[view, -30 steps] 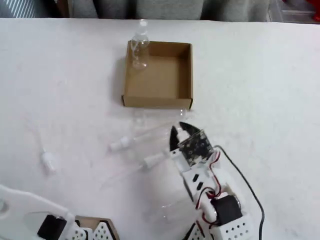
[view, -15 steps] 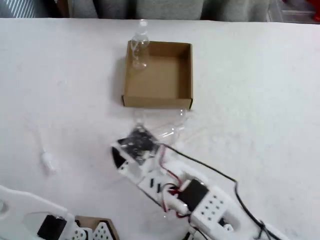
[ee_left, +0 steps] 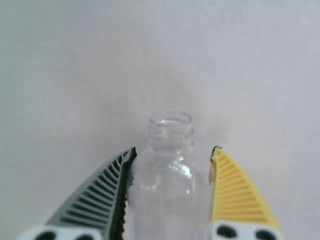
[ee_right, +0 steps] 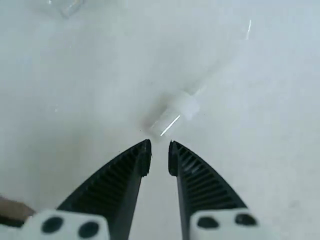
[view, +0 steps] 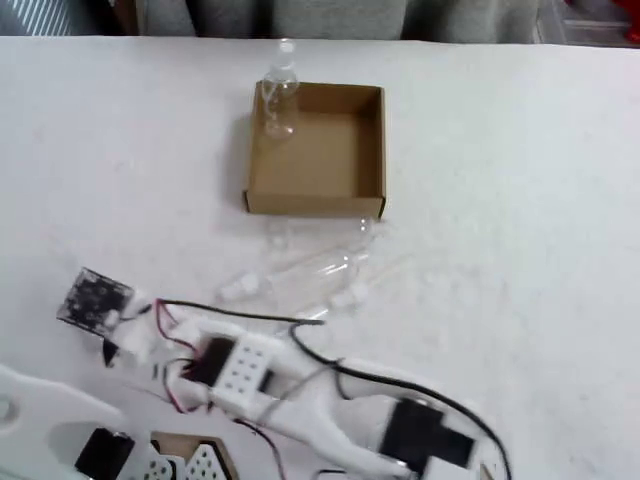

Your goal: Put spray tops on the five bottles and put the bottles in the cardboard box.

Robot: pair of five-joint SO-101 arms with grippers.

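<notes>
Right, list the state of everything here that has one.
Box: open-topped, upright, holding one bottle.
Boxed bottle: standing in a corner.
Left pincer: shut on the held bottle.
Held bottle: uncapped, neck open.
Right pincer: slightly open, empty, just short of the spray top.
Spray top: loose, lying on the table.
Loose bottles: lying on their sides near the box.

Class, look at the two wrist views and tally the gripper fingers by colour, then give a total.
Grey finger: 1
Yellow finger: 1
Black fingers: 2
Total: 4
</notes>
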